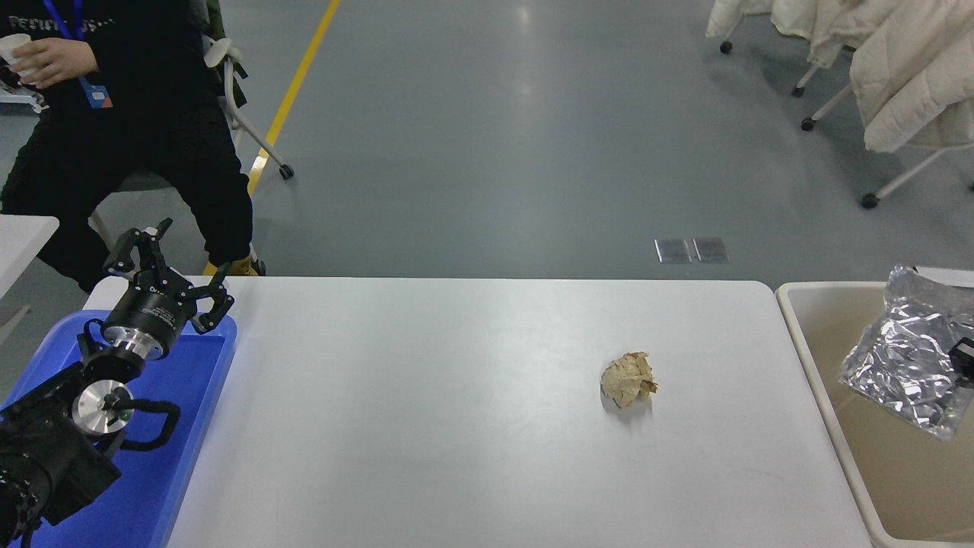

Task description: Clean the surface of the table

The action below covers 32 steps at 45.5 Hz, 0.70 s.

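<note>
Smooth table surface (456, 426), crinkled foil bag (905, 373)

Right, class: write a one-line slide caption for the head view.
Crumpled brown paper lies on the white table surface; a silver foil bag hangs over the beige bin.

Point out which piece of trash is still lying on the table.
The crumpled brown paper ball, alone on the white table surface. The crinkled silver foil bag is over the beige bin, not on the table.

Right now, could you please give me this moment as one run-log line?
left claw: open, parked over blue tray | silver foil bag: over beige bin | crumpled brown paper: on table surface
</note>
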Motion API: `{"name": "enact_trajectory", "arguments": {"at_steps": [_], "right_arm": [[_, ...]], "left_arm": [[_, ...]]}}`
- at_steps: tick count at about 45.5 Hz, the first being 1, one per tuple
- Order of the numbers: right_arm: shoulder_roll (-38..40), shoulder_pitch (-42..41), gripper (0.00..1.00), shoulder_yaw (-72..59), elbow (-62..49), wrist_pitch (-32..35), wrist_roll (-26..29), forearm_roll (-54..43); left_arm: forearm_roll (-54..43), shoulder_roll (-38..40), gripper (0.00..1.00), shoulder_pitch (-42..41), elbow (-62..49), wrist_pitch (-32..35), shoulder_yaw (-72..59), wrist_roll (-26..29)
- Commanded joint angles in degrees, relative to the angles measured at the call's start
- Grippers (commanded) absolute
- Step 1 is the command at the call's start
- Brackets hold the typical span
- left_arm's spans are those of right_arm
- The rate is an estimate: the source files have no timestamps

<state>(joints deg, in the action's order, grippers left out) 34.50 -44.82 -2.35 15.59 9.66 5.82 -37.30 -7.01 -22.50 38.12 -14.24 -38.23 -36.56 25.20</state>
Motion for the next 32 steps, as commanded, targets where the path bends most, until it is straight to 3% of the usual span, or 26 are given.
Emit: {"name": "enact_trajectory", "arguments": {"at_steps": [1,16,31,32], "right_arm": [[-10.85,4.12,0.0,0.07,-11.72,-5.79,-0.01,2.67],[-15.78,5.09,0.0,0.15,-12.08,-16.16,-0.37,14.36],[-16.04,5.62,0.0,0.24,-12.87,-17.57,-0.28,16.56],[-16.04,5.62,0.06,0.16,-13.22,-17.57,-0.28,16.65]], "left_arm": [[-0.02,0.0,1.0,0.03,0.0,0.0,0.0,-0.06],[-0.02,0.0,1.0,-0.06,0.0,0.0,0.0,0.02],[-0.02,0.0,1.0,-0.06,0.0,0.0,0.0,0.02],[-0.02,0.0,1.0,-0.06,0.0,0.09,0.0,-0.06]]}}
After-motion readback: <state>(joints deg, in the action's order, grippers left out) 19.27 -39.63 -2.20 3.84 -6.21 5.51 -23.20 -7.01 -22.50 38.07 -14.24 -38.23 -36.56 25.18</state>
